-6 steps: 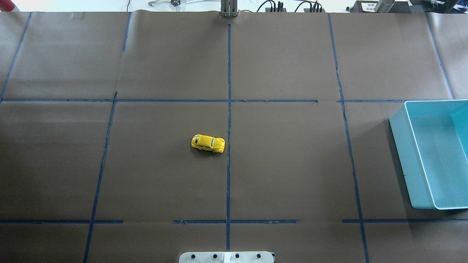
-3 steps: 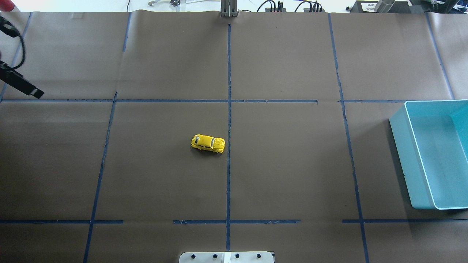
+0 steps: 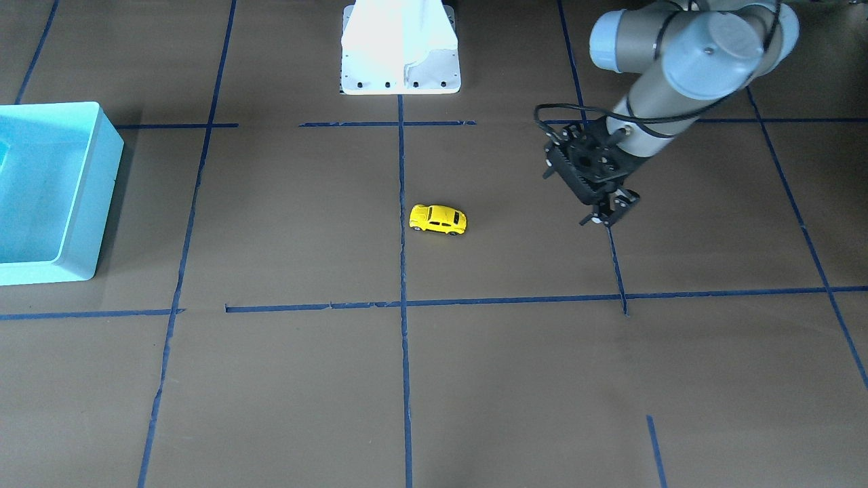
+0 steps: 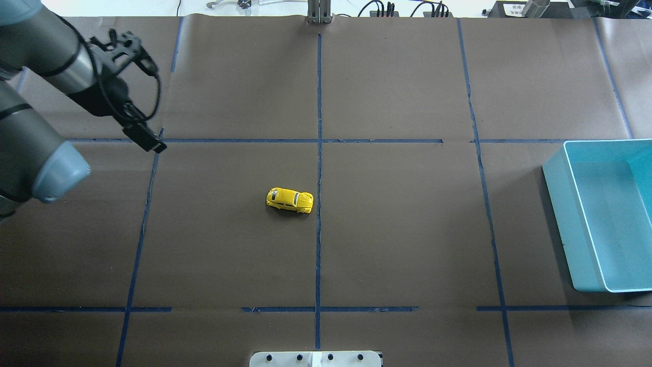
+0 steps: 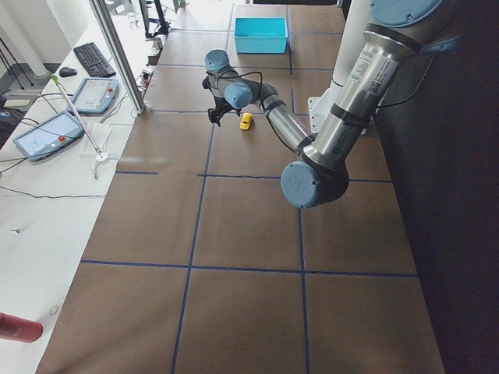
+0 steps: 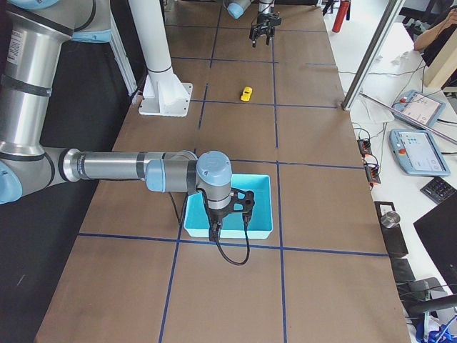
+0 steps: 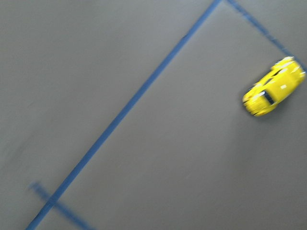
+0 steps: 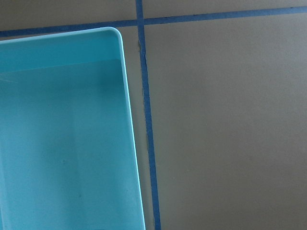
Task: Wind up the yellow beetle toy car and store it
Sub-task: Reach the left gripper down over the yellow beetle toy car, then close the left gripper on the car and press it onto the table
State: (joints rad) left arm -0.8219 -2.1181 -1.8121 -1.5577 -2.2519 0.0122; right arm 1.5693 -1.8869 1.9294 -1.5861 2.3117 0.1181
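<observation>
Just beside the centre tape line [image 4: 319, 102] sits the yellow beetle toy car [image 4: 289, 200]; approach step: the left hand [image 3: 610, 209], apparently open and empty, well off that line, must next reach and grip the car.

1. A table covered in brown paper [image 4: 397, 229] carries a grid of blue tape lines [image 4: 319, 102].
2. A turquoise rectangular plastic bin [image 4: 563, 214] stands well in from its edges.
3. A black keyboard [image 5: 93, 58] lies on a white side bench [image 5: 47, 202].
</observation>
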